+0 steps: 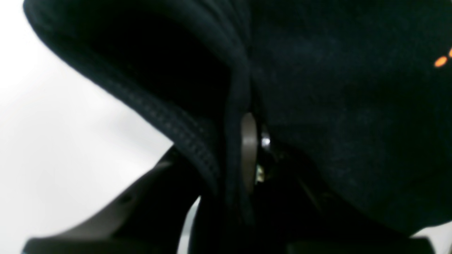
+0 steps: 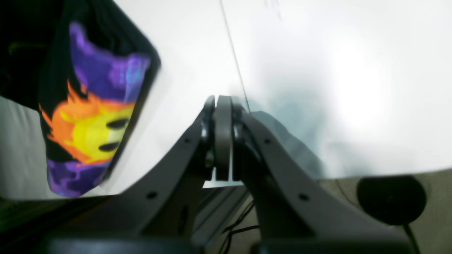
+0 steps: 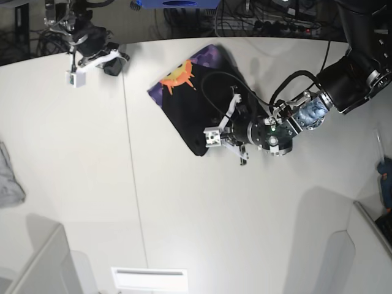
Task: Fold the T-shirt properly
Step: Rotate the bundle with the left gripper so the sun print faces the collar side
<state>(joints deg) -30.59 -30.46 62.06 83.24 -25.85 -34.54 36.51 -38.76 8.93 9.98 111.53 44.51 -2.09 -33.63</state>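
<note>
In the left wrist view, the left fingers (image 1: 249, 151) are pinching a gathered edge of the T-shirt (image 1: 335, 106), its fabric bunched along and between them, probably to draw one side inward.

In the right wrist view, the right fingers (image 2: 222, 137) are clenched together with no cloth between them, seemingly parked out of the way; the printed part lies to their left in frame.

In the base view, the shirt lies on the surface (image 3: 177, 226), beneath and beside the left fingers, its long axis slanting, the printed end pointing away from them.
</note>
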